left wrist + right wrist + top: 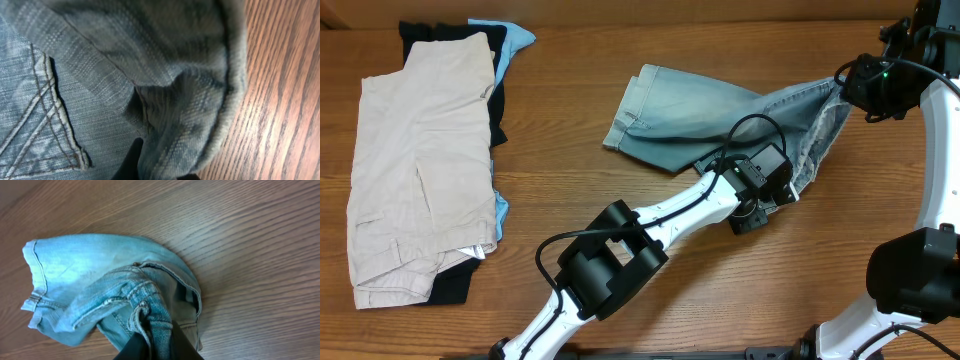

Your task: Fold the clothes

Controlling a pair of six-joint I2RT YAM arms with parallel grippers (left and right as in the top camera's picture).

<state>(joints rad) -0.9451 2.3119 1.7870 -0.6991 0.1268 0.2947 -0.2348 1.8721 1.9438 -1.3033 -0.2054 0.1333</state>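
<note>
The light-blue denim shorts [700, 115] lie across the middle of the table, hem to the left, waist end raised to the right. My right gripper [848, 88] is shut on a bunched fold of the waist [150, 312] and holds it above the wood. My left gripper [767, 195] is shut on the lower waist edge [195, 135]; a dark finger [131, 160] presses beside the fold, next to a stitched back pocket [40, 120].
A stack of folded garments sits at the far left: beige cargo shorts [415, 160] on top, black [450, 285] and bright-blue [515, 38] pieces beneath. The left arm [620, 260] stretches diagonally across the table front.
</note>
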